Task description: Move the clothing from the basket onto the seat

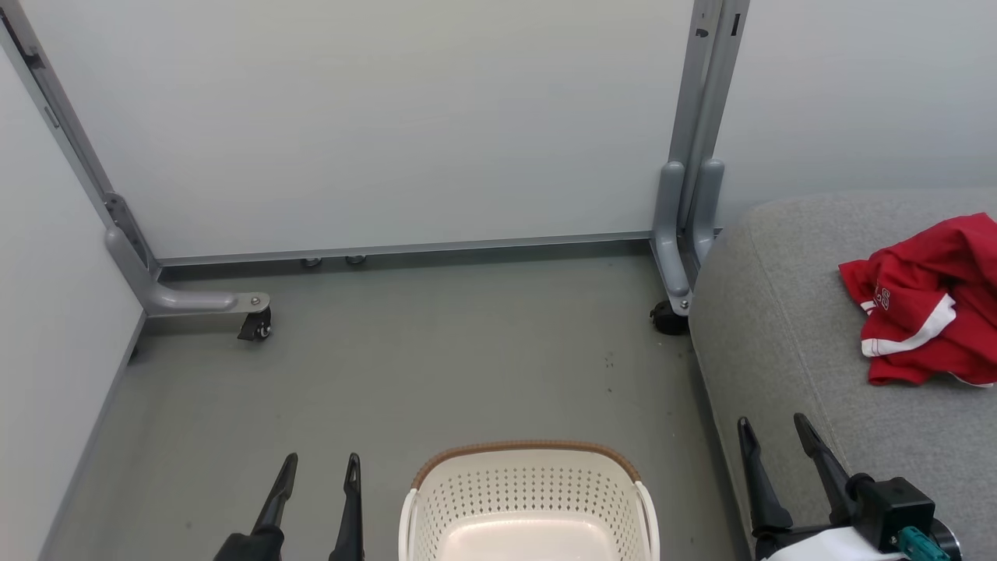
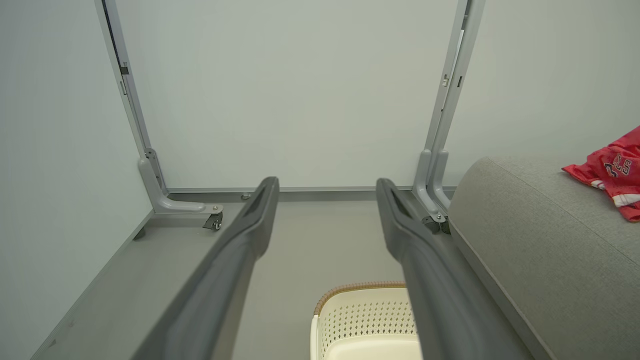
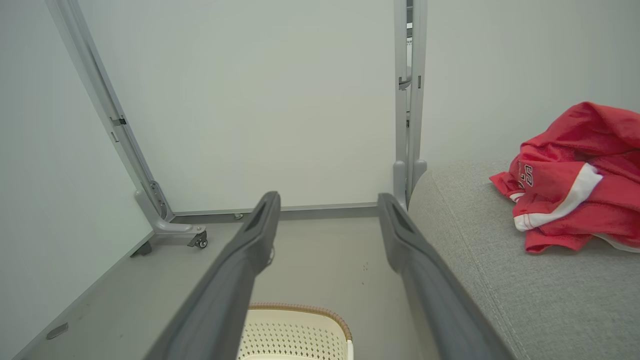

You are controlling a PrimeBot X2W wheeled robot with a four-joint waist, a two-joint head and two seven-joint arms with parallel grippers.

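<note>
Currently we note the clothing (image 1: 927,312) lying on the seat (image 1: 779,327), as a crumpled red heap well back from the rounded corner and running off the right edge of the head view. A white stripe crosses its front fold, and small white lettering shows near its left end. We cannot tell from the heap whether it is one garment or two.

The basket (image 1: 530,491) stands on the floor (image 1: 405,366) at the bottom of the head view, just left of the seat. Its brown rim faces away from us and its pale base is showing.

Left pincer (image 1: 323,461): fingers spread wide, nothing between them. It hangs over bare floor to the left of the basket and is apart from it.

Right pincer (image 1: 773,425): fingers likewise spread wide and gripping nothing. It is over the seat's near edge, to the right of the basket and well short of the clothing.

Behind stand pale panels (image 1: 389,117) in grey frames. The left frame's foot carries a caster (image 1: 257,327).
</note>
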